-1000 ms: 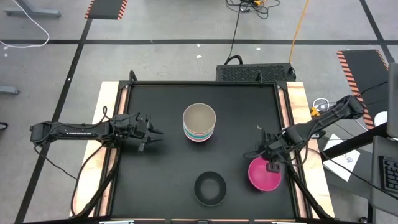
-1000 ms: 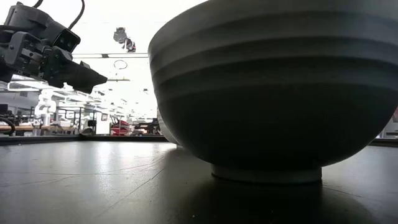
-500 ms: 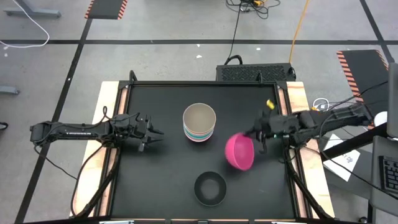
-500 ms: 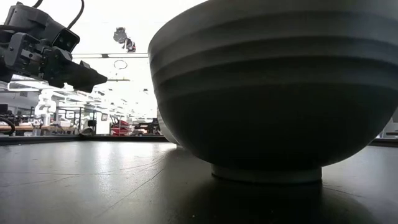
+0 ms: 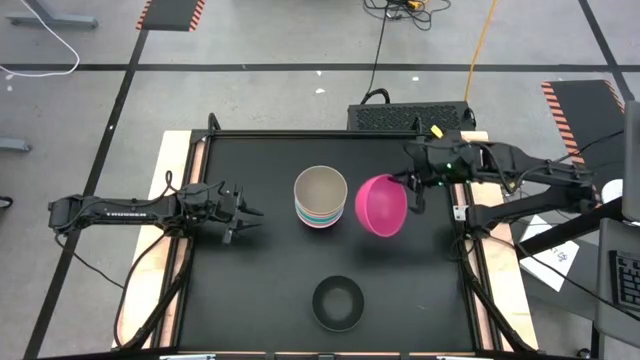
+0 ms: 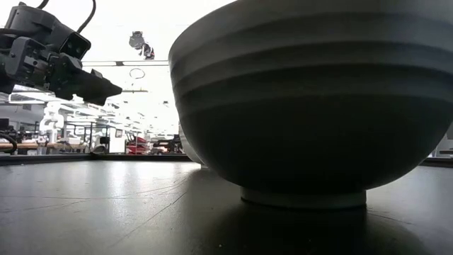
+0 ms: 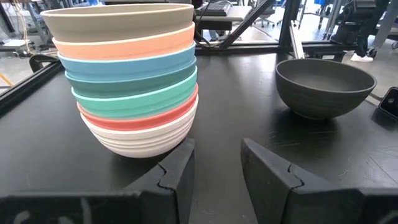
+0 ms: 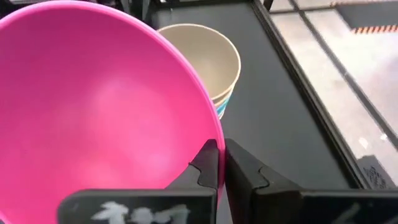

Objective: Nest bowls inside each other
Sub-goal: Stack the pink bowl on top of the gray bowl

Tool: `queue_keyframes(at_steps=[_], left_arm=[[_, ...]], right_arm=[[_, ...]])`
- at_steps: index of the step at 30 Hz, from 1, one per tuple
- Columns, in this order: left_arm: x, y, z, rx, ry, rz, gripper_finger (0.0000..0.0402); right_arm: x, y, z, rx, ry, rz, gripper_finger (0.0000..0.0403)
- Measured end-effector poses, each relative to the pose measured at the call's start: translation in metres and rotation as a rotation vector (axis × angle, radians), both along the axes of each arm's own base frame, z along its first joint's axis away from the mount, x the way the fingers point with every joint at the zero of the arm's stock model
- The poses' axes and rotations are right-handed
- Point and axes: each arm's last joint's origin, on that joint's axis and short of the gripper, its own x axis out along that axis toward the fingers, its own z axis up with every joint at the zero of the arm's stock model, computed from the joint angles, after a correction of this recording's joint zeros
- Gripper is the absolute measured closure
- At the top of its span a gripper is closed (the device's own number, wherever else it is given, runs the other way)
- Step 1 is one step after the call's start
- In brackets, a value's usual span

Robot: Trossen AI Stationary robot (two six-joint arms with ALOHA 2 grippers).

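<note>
Magenta bowl [image 5: 383, 205] carried toward the stack [image 5: 321, 197].
Right hand [image 5: 411, 184] pinches its rim, apparently tilted; level it over the tan top bowl. Left hand [image 5: 250, 217] waits, part-open, empty.

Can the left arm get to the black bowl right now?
Probably yes: the left gripper is empty and part open, with bare table between it and the black bowl.
</note>
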Motion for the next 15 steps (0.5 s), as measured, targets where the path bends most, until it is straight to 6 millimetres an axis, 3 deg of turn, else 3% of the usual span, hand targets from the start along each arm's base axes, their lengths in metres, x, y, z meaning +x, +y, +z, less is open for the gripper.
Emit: queue_keyframes(at_steps=[15], left_arm=[[0.0,0.0,-0.002,0.003,0.016,-0.001,0.027]], right_arm=[[0.032,-0.041,0.023,0.01,0.091,-0.041,0.0402]])
